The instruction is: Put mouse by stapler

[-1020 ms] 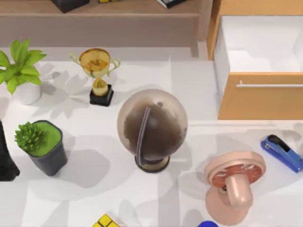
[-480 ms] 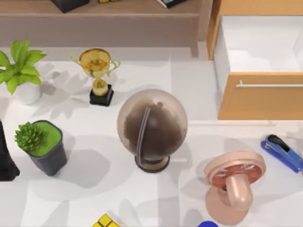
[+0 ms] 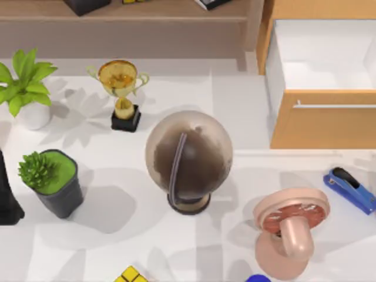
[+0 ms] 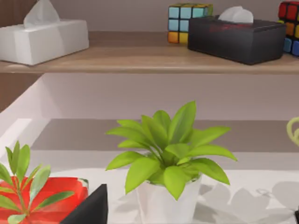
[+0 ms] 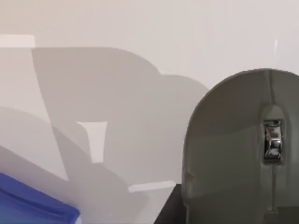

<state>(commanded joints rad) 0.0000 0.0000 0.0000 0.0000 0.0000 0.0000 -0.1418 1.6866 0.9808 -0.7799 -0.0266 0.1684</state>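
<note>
The blue stapler point(image 3: 349, 189) with its black top lies flat near the table's right edge, beside the pink fan. Seen from the right wrist, the grey domed mouse point(image 5: 238, 149) looms close with its scroll wheel showing. It hangs over the white tabletop, against a black fingertip point(image 5: 167, 211) of my right gripper. A blue corner point(image 5: 32, 205) shows beyond it, and I cannot tell what it belongs to. My left arm point(image 3: 6, 197) is parked at the table's left edge. Its gripper point(image 4: 191, 218) is open and faces a potted plant point(image 4: 166, 154).
A brown globe point(image 3: 188, 157) stands mid-table, with a pink fan point(image 3: 289, 230) to its right. A gold trophy point(image 3: 122, 94) and two potted plants point(image 3: 51, 179) stand on the left. An open wooden drawer point(image 3: 320, 82) is at the back right. A colour cube point(image 3: 130, 275) lies at the front edge.
Shadows on the table near the stapler and the fan have shifted a little. The stapler, the other objects and the left arm have not moved.
</note>
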